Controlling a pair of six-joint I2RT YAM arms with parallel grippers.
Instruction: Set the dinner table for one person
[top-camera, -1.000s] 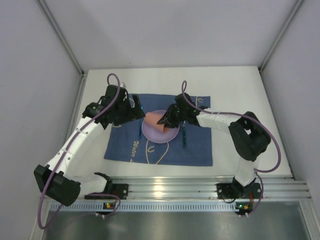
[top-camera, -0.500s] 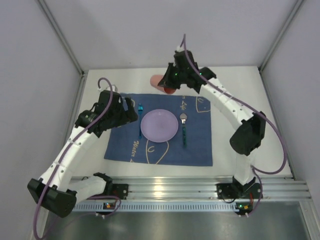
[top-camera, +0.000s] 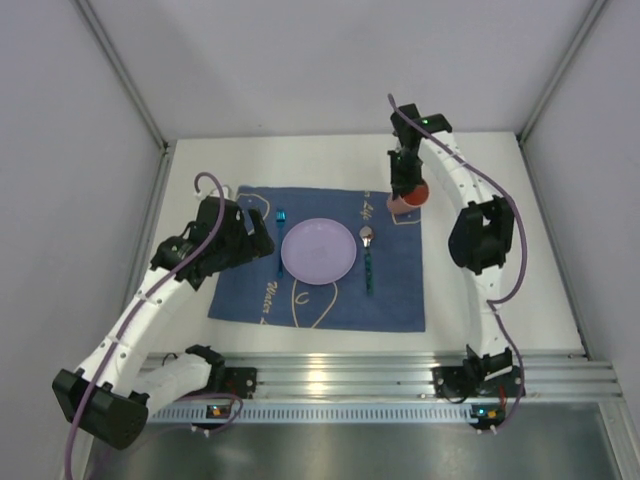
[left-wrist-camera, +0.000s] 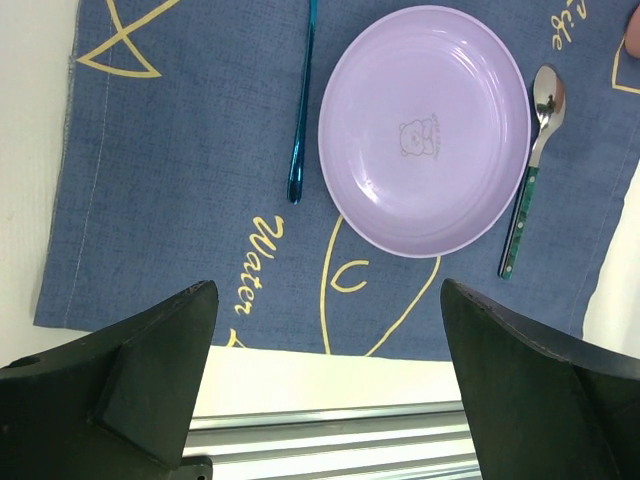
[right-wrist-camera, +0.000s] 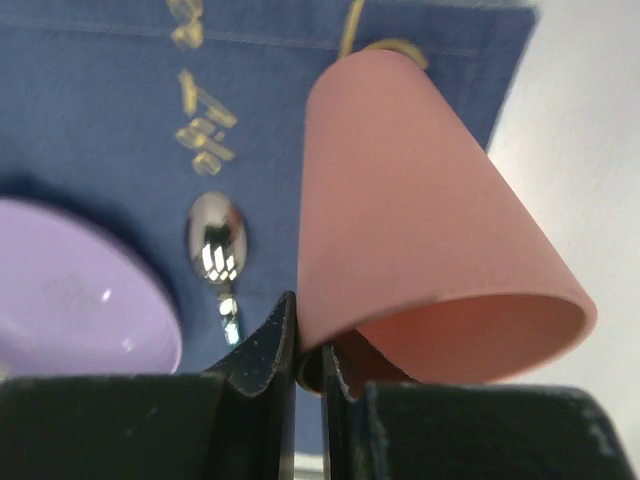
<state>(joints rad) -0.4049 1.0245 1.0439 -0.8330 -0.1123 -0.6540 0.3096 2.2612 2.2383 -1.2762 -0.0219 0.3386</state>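
On the white dinner table (top-camera: 500, 300) lies a blue cloth mat (top-camera: 395, 295). A purple plate (top-camera: 319, 251) sits at its middle, a blue utensil (top-camera: 280, 240) to the left of it and a green-handled spoon (top-camera: 369, 255) to the right. My right gripper (right-wrist-camera: 310, 350) is shut on the rim of a pink cup (right-wrist-camera: 420, 240), one finger inside and one outside. The cup (top-camera: 408, 200) hangs mouth-up over the mat's far right corner; whether it touches the mat I cannot tell. My left gripper (left-wrist-camera: 328, 300) stands wide open and empty above the mat's left part, left of the plate (left-wrist-camera: 425, 130).
A ridged aluminium rail (top-camera: 330, 375) runs along the table's near edge, with both arm bases bolted to it. White walls close in the table at the left, back and right. The right arm's elbow (top-camera: 480, 235) rises beside the mat's right edge.
The right arm lifted the pink cup off the plate, swung it to the far side and brought it over the mat's far right corner. The left arm drew back a little.
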